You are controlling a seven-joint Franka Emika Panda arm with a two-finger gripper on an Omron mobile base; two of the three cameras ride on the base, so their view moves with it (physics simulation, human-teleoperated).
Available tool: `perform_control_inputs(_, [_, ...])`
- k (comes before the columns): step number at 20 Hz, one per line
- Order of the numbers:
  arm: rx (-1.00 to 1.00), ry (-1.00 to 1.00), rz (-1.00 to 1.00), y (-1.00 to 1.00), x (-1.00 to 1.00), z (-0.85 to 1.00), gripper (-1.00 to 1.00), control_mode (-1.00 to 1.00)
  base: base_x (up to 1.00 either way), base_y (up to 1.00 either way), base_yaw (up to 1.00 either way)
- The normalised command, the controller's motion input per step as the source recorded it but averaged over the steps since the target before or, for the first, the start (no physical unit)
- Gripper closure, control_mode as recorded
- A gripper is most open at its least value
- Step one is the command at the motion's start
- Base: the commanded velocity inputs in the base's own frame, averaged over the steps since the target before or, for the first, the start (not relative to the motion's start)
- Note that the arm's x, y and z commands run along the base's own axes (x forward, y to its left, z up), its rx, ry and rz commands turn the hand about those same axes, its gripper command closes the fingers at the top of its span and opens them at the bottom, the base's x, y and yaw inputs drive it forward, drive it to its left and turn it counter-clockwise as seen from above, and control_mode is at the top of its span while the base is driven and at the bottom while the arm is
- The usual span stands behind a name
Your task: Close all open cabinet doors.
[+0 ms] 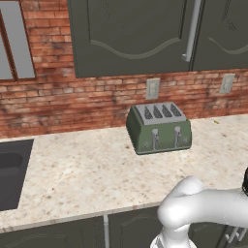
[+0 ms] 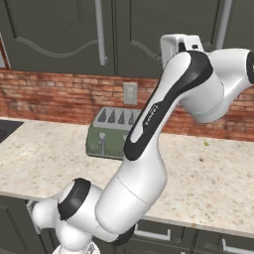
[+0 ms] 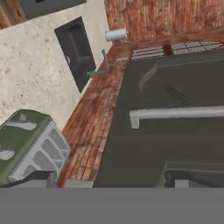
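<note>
Dark grey-green cabinet doors are seen mounted on the red brick wall above the speckled stone surface, each with wavy arched moulding and a long vertical grey bar handle. In the left base view two door panels sit flush side by side, the handle just beside their seam; no panel is seen swung out. In the right base view the same doors are seen with a handle near the centre seam and another handle further right, partly behind the arm. A green four-slot toaster is set on the surface against the wall, below the doors, under a wall outlet. A dark sink is recessed at the left. In the hand view a door face and its handle are seen close up and rolled sideways, with the toaster, sink, a tap and a paper roll beside them. Claw state cannot be told: the tips are not clearly resolved. Under-counter doors are seen below the surface edge.
</note>
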Motion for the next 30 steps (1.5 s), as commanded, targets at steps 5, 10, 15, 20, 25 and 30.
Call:
perform_control_inputs(5, [-0.13,-0.28,0.0,0.71,0.0,-0.99,-1.0,-1.0,0.0,0.0,0.0])
perform_control_inputs(10, [-0.05,-0.37,0.02,0.33,-0.24,-0.65,-1.0,-1.0,0.0,0.0,0.0])
perform_control_inputs(15, [0.0,-0.35,0.0,0.02,-0.85,0.0,-1.0,-1.0,0.0,0.0,0.0])
perform_control_inputs(20, [0.0,-0.16,0.0,0.0,-0.71,0.08,-1.0,-1.0,0.0,0.0,0.0])
perform_control_inputs(25, [0.0,-0.01,0.0,0.0,-0.57,0.14,-1.0,-1.0,0.0,0.0,0.0])
perform_control_inputs(30, [0.0,0.0,0.0,0.01,-0.29,0.1,-1.0,-1.0,0.0,0.0,0.0])
